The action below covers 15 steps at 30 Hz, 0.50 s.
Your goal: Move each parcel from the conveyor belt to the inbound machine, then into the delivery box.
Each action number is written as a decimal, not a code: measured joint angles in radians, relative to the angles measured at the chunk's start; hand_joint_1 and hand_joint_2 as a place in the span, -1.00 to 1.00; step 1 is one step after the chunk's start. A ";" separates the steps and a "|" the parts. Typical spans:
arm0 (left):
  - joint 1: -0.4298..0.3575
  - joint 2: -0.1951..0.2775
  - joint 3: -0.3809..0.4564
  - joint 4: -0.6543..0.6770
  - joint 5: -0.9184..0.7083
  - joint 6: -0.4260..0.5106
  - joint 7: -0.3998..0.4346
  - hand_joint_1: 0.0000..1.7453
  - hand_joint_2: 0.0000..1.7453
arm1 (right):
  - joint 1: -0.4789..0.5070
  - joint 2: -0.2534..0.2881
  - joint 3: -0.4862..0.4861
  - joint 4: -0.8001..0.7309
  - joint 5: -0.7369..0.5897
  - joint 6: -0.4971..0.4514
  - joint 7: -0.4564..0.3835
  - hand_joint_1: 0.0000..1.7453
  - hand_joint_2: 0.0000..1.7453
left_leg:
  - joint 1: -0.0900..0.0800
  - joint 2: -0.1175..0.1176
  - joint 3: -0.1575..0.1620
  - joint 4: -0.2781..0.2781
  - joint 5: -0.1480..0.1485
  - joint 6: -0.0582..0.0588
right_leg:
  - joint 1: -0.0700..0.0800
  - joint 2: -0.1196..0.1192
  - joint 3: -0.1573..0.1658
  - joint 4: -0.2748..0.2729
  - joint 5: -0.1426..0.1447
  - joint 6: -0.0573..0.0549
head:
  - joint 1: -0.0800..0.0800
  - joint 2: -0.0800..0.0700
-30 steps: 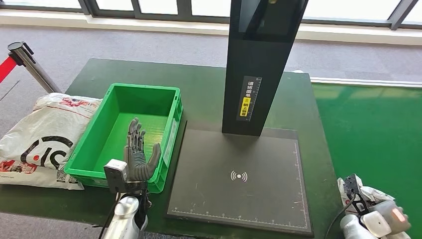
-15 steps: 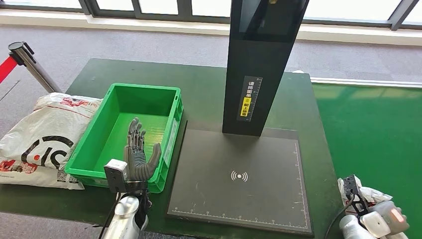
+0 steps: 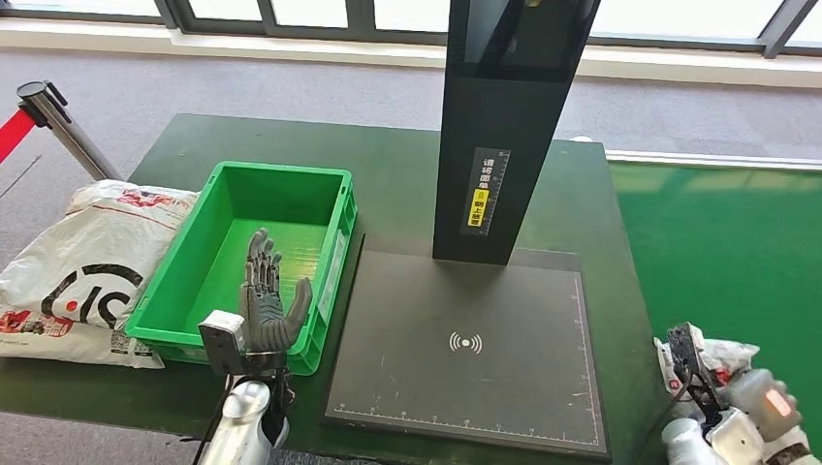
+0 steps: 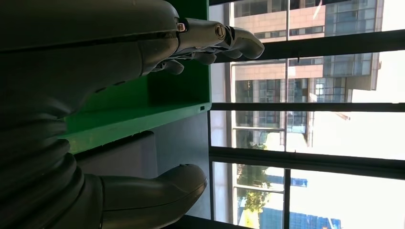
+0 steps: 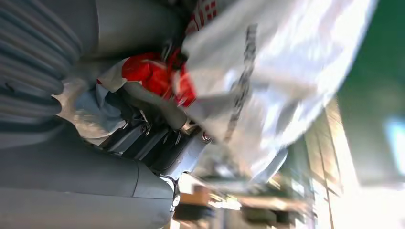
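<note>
The right robot hand [image 3: 751,402] is at the near right corner of the table [image 3: 397,174], beside the black scan plate of the inbound machine [image 3: 465,344], and it grasps a white parcel [image 5: 267,81] with red print, its fingers [image 5: 157,138] closed around the crumpled bag. The left robot hand [image 3: 264,305] holds nothing; its fingers are spread over the near part of the green delivery box [image 3: 281,194]. Another white parcel bag [image 3: 87,266] lies on the table just beside the box's left wall.

White parcel [image 5: 267,81] in robot hand [image 5: 157,129]
</note>
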<state>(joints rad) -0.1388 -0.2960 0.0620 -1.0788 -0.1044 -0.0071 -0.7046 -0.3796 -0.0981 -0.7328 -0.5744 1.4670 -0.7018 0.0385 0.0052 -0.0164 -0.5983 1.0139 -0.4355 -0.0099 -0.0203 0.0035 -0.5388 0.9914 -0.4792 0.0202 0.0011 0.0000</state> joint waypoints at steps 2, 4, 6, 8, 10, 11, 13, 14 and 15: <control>-0.001 0.000 0.000 0.000 0.004 0.002 0.000 -1.00 1.00 | 0.003 0.084 -0.031 -0.179 -0.064 -0.002 -0.273 1.00 1.00 | 0.000 0.001 0.000 0.000 0.001 -0.001 | 0.000 0.001 -0.002 0.001 0.000 0.000 | 0.000 0.000; -0.004 0.000 0.000 0.002 0.010 0.006 0.000 -1.00 1.00 | -0.015 0.178 -0.076 -0.342 -0.145 -0.003 -0.521 1.00 1.00 | 0.001 0.001 0.000 0.000 0.002 -0.002 | 0.000 0.001 -0.004 0.001 0.000 -0.001 | 0.000 0.000; -0.007 -0.001 0.000 0.004 0.017 0.014 0.000 -1.00 1.00 | -0.031 0.255 -0.105 -0.470 -0.245 -0.003 -0.672 1.00 1.00 | 0.001 -0.001 0.000 -0.001 0.003 -0.003 | 0.001 0.000 -0.004 0.002 0.000 -0.001 | 0.000 0.000; -0.010 -0.001 0.000 0.008 0.023 0.022 0.000 -1.00 1.00 | -0.031 0.311 -0.101 -0.580 -0.354 -0.002 -0.724 1.00 1.00 | 0.001 -0.004 -0.001 -0.001 0.004 -0.003 | 0.001 -0.003 -0.003 0.002 0.000 -0.002 | 0.000 0.000; -0.015 -0.001 0.000 0.013 0.026 0.028 0.000 -1.00 1.00 | -0.010 0.352 -0.060 -0.675 -0.458 -0.002 -0.734 1.00 1.00 | 0.001 -0.005 -0.001 -0.001 0.004 -0.003 | 0.001 -0.004 -0.002 0.003 -0.001 -0.002 | 0.000 0.000; -0.018 -0.001 0.000 0.016 0.026 0.031 0.000 -1.00 1.00 | 0.007 0.367 -0.021 -0.713 -0.501 -0.001 -0.736 1.00 1.00 | 0.001 -0.005 -0.001 -0.001 0.004 -0.003 | 0.001 -0.004 -0.002 0.003 -0.001 -0.002 | 0.000 0.000; -0.026 -0.001 0.000 0.023 0.027 0.036 0.000 -1.00 1.00 | 0.035 0.387 0.079 -0.766 -0.548 0.000 -0.741 1.00 1.00 | 0.001 -0.002 -0.001 -0.001 0.003 -0.004 | 0.000 -0.001 -0.004 0.003 -0.001 -0.003 | 0.000 0.000; -0.030 -0.001 0.000 0.027 0.028 0.037 0.000 -1.00 1.00 | 0.042 0.395 0.121 -0.782 -0.555 0.000 -0.742 1.00 1.00 | 0.001 0.000 -0.001 -0.001 0.003 -0.004 | 0.000 0.000 -0.005 0.003 -0.001 -0.003 | 0.000 0.000; -0.035 -0.002 0.000 0.033 0.029 0.038 0.001 -1.00 1.00 | 0.046 0.403 0.155 -0.799 -0.562 0.000 -0.744 1.00 1.00 | 0.001 0.000 -0.001 -0.001 0.003 -0.004 | 0.000 0.001 -0.006 0.003 -0.001 -0.003 | 0.000 0.000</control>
<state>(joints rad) -0.1738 -0.2979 0.0621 -1.0454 -0.0759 0.0306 -0.7038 -0.3332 0.3050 -0.5782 -1.3732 0.9047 -0.7014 -0.7050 0.0059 -0.0161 -0.5989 1.0126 -0.4322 -0.0136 -0.0201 0.0040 -0.5445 0.9939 -0.4801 0.0175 0.0008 0.0000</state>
